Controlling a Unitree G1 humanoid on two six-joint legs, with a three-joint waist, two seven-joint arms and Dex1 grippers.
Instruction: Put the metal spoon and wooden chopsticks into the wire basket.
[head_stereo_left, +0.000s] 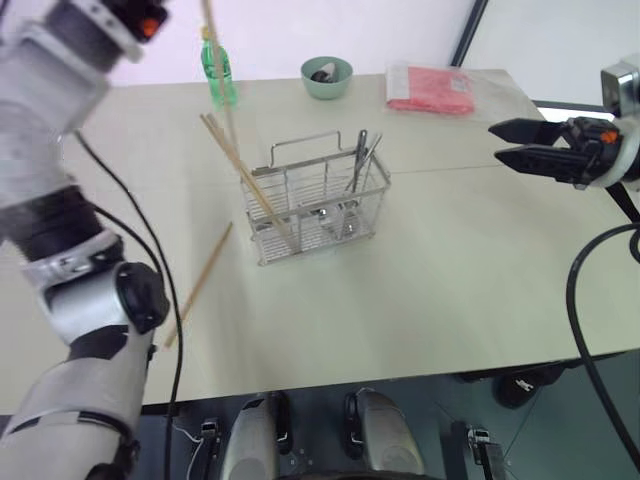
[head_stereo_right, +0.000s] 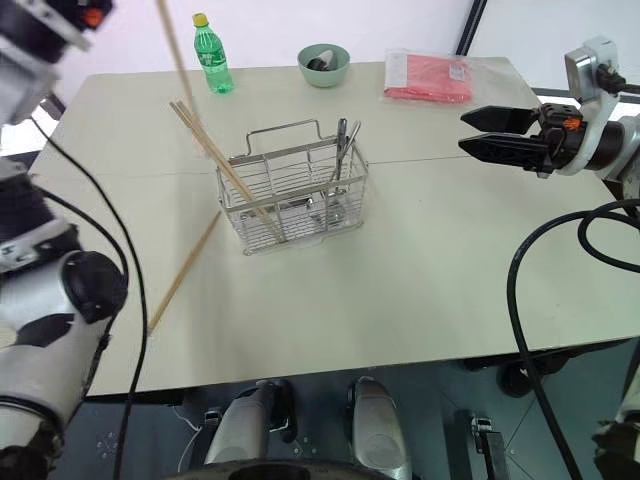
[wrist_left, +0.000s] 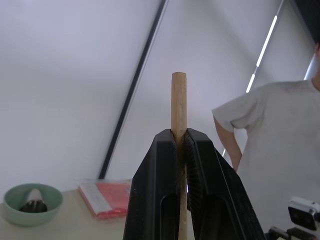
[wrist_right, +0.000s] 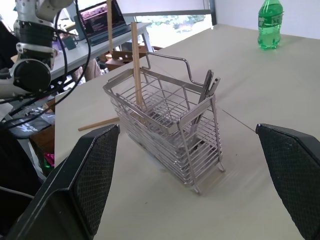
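So, step in hand: left gripper (wrist_left: 178, 150) clamped on one of the wooden chopsticks (head_stereo_left: 221, 75), held high above the table (head_stereo_left: 450, 290), stick hanging down toward the wire basket (head_stereo_left: 318, 205).
Left grip: fingers pinch the stick near its upper end, tip poking out past them in the left wrist view.
Right gripper (head_stereo_left: 520, 144): spread wide, holding nothing, parked well right of the basket.
Do it well: line the low tip over the basket's left compartment before letting go; drop only once the tip is inside the wire rim, or it likely bounces out.
Other sticks: two lean in the basket's left end; one lies flat on the table, left of the basket.
Metal spoon (head_stereo_left: 357, 165): already standing in the basket's right end.
Writing: none readable; green bottle (head_stereo_left: 217, 68) label too small, red packet (head_stereo_left: 430, 89) unreadable.
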